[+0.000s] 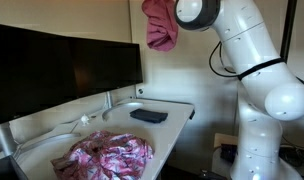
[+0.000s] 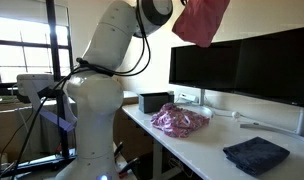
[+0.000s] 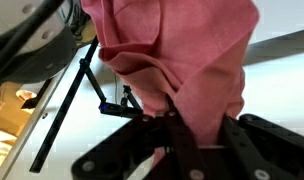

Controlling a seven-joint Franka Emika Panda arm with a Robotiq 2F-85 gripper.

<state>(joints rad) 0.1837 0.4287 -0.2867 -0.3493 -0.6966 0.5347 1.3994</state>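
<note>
My gripper [image 3: 180, 135] is clamped on the top of a red cloth [image 3: 182, 50], which hangs straight down from my fingers with its long axis vertical (it fills most of the wrist view). It is held high above the desk [image 1: 177, 125], level with the monitors' [image 1: 62, 65] upper edge. Well below it a crumpled pink patterned heap [image 1: 112, 155] lies mid-desk, and a dark folded cloth [image 1: 148, 115] sits apart near the front edge, toward one end
</note>
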